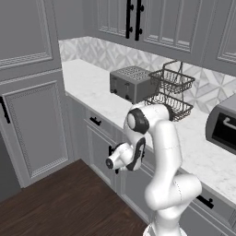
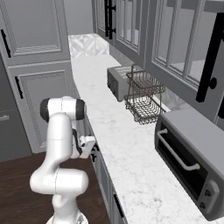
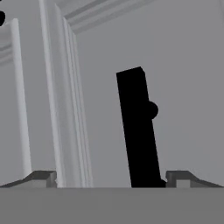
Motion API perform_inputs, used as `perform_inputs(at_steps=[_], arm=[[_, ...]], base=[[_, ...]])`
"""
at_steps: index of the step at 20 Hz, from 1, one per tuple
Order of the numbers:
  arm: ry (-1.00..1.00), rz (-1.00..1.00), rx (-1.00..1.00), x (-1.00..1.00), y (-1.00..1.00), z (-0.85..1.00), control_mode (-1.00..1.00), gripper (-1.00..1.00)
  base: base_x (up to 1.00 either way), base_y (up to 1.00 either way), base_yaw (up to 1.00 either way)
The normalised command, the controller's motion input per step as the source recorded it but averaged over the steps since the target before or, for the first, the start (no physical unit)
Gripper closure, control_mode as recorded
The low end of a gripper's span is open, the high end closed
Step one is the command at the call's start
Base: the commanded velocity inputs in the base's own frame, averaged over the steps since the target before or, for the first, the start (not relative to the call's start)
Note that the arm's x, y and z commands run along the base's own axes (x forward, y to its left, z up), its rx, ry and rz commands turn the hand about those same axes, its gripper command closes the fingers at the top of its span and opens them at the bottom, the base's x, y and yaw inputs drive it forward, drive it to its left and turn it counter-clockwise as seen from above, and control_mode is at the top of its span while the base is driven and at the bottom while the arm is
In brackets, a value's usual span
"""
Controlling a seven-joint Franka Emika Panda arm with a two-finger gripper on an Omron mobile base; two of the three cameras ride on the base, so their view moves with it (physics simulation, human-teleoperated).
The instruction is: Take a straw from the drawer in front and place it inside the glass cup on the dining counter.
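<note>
Claw: fingers spread wide, nothing between them but the black bar handle, which stands nearer the right finger than the left; no contact visible.
Handle: short black bar on a framed grey front, seen close and side-on in the hand view; probably the drawer front, though at this range hard to tell from a cabinet door.
Arm: folded low before the base cabinets, hand pressed close to the fronts below the marble worktop.
Straw: unseen; presumably inside the drawer, closed as far as can be judged.
Glass cup and dining counter: not in these views; a drive away, by the look of it.
Worktop clutter: toaster, two-tier wire basket, toaster oven; all well apart from the hand.
Stage: very start, lining up on the handle, nothing pulled.
Risk, off-centre grip: bar close to one finger, so closing could push it sideways and seat poorly, then slip on the pull.
Risk, wrong front: several similar black handles nearby; clamping a door handle instead would open no drawer.
Risk, shallow reach: closing short of the bar would pinch air.
Risk, pull path: elbow tucked tight, little room to draw straight back without the base giving way.
</note>
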Motion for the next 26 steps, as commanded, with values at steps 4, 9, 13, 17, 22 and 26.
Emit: perform_inputs(at_steps=[4, 9, 13, 17, 22, 26], arm=[[0.03, 0.0, 0.0, 0.42, 0.0, -0.23, -1.0, -1.0], [0.04, 0.0, 0.0, 0.48, 0.0, -0.09, -1.0, 1.0], [0.03, 0.0, 0.0, 0.39, 0.0, -0.01, -1.0, 1.0], [0.04, 0.0, 0.0, 0.09, 0.04, 0.0, -1.0, 1.0], [0.08, 0.01, 0.0, -0.05, 0.5, -0.09, -1.0, 1.0], [0.06, 0.04, 0.0, -0.23, 0.86, -0.04, -1.0, 1.0]], base=[[0.0, 0.0, 0.0], [0.0, 0.0, 0.0], [0.0, 0.0, 0.0], [0.0, 0.0, 0.0], [0.0, 0.0, 0.0], [0.0, 0.0, 0.0]])
